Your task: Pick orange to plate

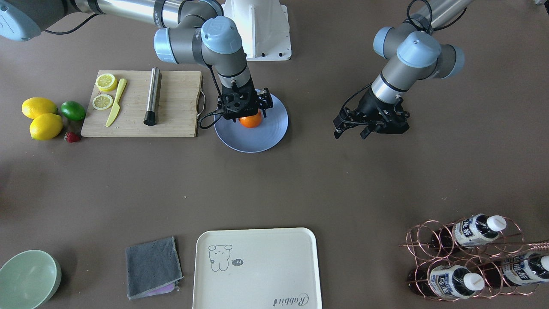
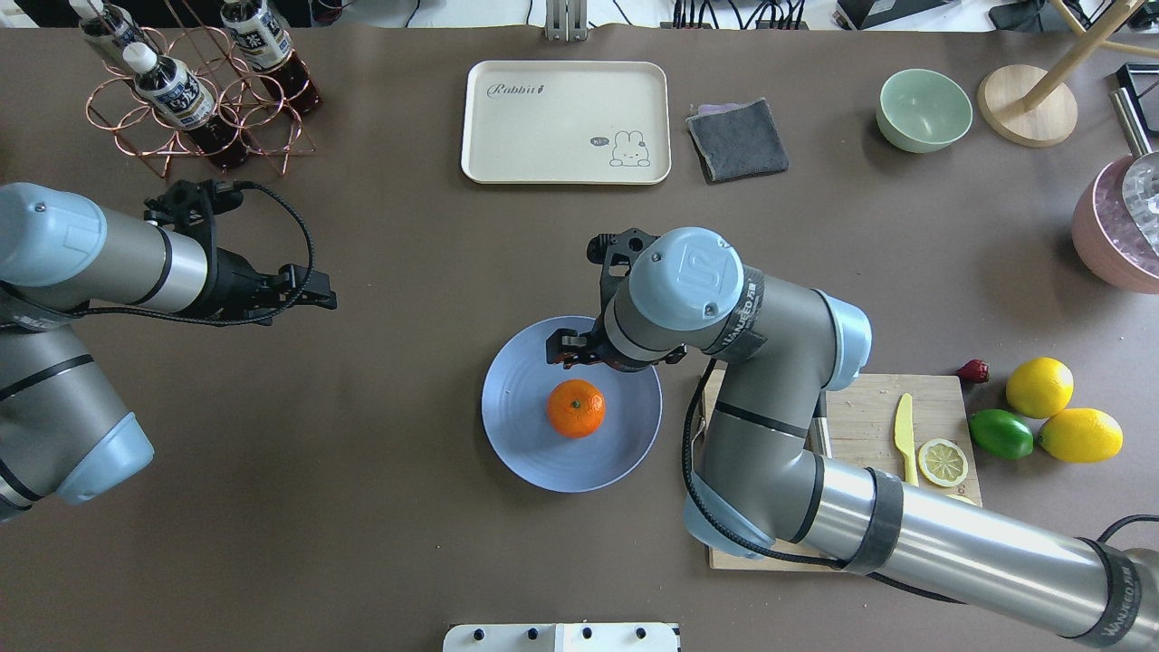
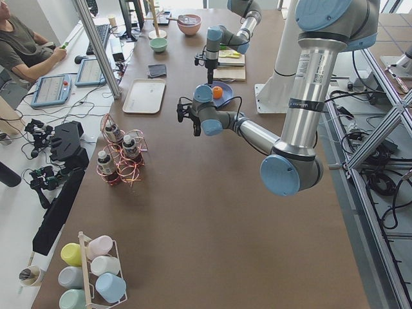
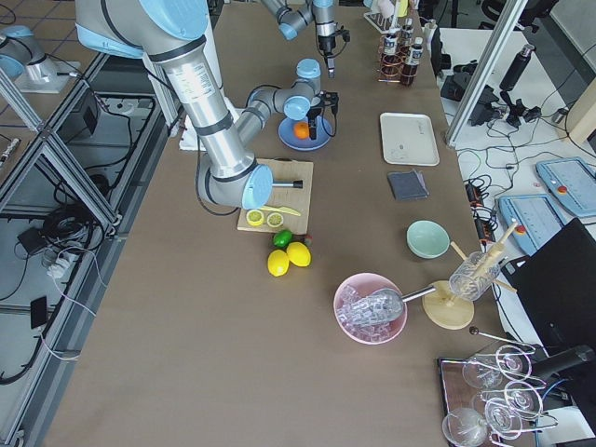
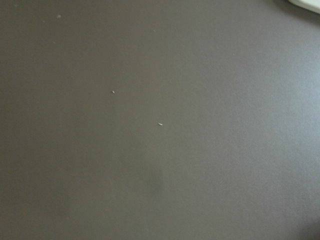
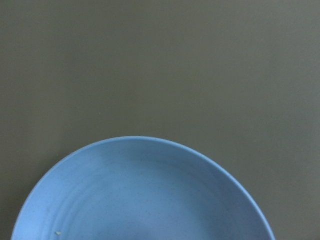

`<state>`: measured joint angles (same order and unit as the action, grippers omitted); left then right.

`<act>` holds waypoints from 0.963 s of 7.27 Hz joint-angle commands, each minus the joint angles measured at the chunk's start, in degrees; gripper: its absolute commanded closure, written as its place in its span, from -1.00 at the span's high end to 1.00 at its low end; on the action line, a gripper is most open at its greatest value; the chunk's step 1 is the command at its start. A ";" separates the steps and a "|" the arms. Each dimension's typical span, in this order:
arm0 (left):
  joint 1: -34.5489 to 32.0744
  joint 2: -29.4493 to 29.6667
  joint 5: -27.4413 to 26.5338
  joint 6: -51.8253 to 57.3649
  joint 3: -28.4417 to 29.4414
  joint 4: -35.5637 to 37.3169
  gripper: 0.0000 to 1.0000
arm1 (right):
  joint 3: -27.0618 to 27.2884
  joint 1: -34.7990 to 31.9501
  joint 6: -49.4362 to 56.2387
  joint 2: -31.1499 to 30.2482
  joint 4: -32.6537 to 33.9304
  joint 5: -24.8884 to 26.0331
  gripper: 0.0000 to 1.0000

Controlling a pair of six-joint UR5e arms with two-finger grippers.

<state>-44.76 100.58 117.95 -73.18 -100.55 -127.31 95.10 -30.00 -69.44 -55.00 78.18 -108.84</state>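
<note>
I am observing the round orange [image 1: 250, 121] sitting in the ringed blue plate [image 1: 257, 139], just beside the released right pincer [image 1: 244, 108].

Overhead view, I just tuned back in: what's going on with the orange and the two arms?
The orange sits on the plate, near its middle, with nothing gripping it. The right gripper hangs open just above it, over the plate. The left gripper hovers open off to the side over the table, holding nothing. The placing looks done; only the arms' retreat seems left.
</note>
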 commanded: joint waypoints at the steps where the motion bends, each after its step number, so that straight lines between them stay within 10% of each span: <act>1: -10.64 -2.82 9.53 13.69 0.01 2.30 0.94 | 3.42 -14.05 15.73 -10.16 -0.22 -11.26 1.00; 3: -21.54 -6.87 13.25 35.46 -0.08 12.30 0.94 | 1.94 -31.00 37.60 -18.86 0.39 -23.99 1.00; 7: -40.82 -9.68 17.40 72.24 2.46 38.22 0.94 | -5.95 -53.71 73.86 -34.80 2.05 -29.57 1.00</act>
<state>-81.15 92.21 135.04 -10.15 -98.75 -96.76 91.65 -76.39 -5.95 -85.94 78.99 -136.35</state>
